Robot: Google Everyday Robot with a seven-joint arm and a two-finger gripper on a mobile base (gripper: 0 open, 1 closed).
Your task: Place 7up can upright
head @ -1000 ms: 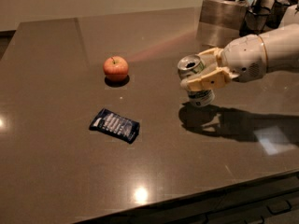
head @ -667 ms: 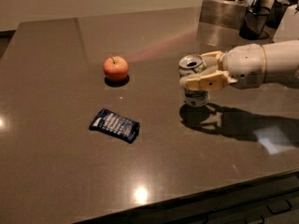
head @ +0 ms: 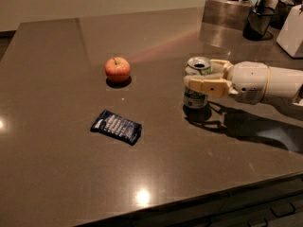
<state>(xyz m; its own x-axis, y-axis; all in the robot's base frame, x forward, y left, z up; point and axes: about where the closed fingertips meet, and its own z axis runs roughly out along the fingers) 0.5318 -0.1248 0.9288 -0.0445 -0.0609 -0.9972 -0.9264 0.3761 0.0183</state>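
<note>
The 7up can (head: 194, 99) is held upright just above the brown table (head: 57, 56), right of centre, its open silver top facing up. My gripper (head: 198, 73) reaches in from the right on a white arm. Its cream fingers (head: 204, 85) straddle the can's upper half, one in front and one behind, closed against it. The front finger hides the middle of the label.
A red apple (head: 117, 69) sits left of the can. A dark blue snack packet (head: 116, 126) lies nearer the front. At the back right are a metal box (head: 226, 11), a black mesh cup (head: 258, 22) and a white container (head: 292, 30). The table's front edge runs below.
The gripper has lowered the can a little, but it is still just above the table. The fingers still hold it. The apple and the packet have not moved.
</note>
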